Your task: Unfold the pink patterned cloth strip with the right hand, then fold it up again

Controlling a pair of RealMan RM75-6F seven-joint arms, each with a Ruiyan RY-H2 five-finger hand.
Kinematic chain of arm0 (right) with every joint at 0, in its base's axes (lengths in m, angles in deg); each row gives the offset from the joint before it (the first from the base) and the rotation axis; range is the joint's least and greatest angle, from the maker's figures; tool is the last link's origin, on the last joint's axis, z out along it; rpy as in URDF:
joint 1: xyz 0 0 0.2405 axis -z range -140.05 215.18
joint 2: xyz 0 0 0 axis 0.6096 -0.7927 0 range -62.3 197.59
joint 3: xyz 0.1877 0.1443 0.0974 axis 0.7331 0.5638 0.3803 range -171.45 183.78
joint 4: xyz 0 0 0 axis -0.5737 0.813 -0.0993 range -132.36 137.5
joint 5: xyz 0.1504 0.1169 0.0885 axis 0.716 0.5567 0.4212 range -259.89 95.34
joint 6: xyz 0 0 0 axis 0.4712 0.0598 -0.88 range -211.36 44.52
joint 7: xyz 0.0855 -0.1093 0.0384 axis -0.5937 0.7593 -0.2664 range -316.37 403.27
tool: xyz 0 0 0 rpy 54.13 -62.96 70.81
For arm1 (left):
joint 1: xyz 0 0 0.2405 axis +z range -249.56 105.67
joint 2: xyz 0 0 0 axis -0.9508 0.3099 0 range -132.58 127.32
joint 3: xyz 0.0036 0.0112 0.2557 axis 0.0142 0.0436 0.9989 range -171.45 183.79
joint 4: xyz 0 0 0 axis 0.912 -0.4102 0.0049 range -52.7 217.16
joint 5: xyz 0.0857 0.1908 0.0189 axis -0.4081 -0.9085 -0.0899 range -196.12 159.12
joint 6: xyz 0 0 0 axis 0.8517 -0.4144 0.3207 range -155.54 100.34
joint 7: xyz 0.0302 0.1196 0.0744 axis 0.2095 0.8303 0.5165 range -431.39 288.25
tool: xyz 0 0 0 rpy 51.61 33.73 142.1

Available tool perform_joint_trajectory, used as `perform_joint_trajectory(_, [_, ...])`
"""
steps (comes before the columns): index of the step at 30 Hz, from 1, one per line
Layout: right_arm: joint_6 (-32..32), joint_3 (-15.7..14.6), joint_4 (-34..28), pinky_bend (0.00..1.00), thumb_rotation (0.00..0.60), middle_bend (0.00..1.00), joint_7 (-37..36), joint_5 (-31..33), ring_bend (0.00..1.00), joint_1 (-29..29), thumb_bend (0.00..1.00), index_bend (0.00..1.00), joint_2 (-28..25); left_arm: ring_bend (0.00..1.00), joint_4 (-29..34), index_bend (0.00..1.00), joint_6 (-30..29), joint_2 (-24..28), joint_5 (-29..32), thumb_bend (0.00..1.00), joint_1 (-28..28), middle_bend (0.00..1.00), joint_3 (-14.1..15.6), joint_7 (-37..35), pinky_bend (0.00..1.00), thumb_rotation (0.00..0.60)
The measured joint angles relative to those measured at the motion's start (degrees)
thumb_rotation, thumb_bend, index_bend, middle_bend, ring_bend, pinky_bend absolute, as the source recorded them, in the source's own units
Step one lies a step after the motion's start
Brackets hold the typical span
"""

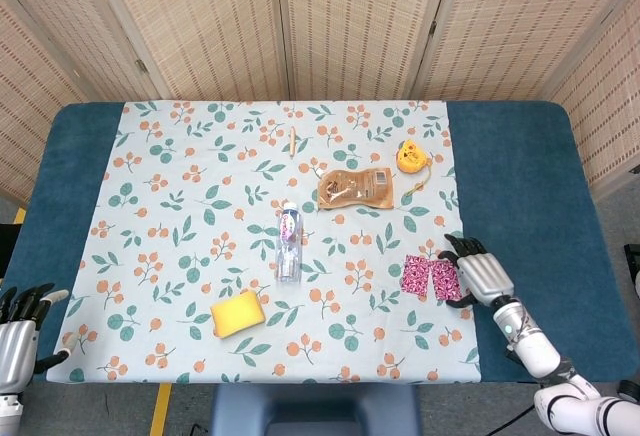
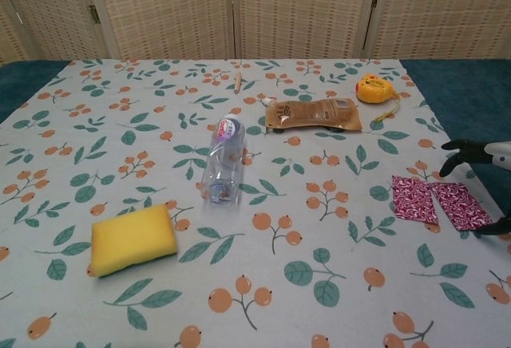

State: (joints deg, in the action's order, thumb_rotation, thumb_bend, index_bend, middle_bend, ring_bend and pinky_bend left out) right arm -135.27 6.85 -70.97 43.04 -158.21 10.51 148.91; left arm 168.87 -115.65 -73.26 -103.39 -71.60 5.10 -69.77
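I can read nothing here. The clear bottle (image 2: 222, 161) lying near the middle of the desk (image 1: 515, 171) carries a purple and pink label near its cap, but its lettering is too small and blurred for me. The brown pouch (image 2: 312, 113) just beyond the bottle has dark print on its face, also illegible. The yellow tape measure (image 2: 373, 88) beside the pouch shows no marking I can make out.
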Motion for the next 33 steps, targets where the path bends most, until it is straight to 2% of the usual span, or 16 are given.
perform_joint_trajectory(5, [0.38,0.61,-3.55,0.00,0.529,0.02,0.35,1.25,0.00,-0.02,0.17,0.22,-1.07,0.15,0.01,0.28,-0.06,0.04,-0.29,0.33,-0.03,0.19,0.02,-0.19,0.00,0.600])
perform_joint_trajectory(12, [2.67,2.48,-8.30,0.00,0.528,0.01,5.46,8.32,0.00,-1.20,0.17,0.21,-1.49,0.15,-0.45,0.28,-0.10,0.03,-0.32,0.33,0.04,0.19,0.04,-0.92,0.00,0.600])
perform_joint_trajectory(24, [3.62,5.29,-12.21,0.00,0.527,0.00,15.47,22.88,0.00,-4.33,0.17,0.21,1.48,0.15,-1.75,0.28,0.25,-0.22,-0.22,0.33,0.04,0.19,0.06,-2.12,0.00,0.600])
perform_joint_trajectory(33, [1.59,5.79,-12.90,0.00,0.528,0.00,19.96,28.43,0.00,-6.08,0.17,0.21,3.98,0.15,-2.93,0.28,0.81,-0.68,-0.01,0.33,-0.12,0.19,0.04,-2.97,0.00,0.600])
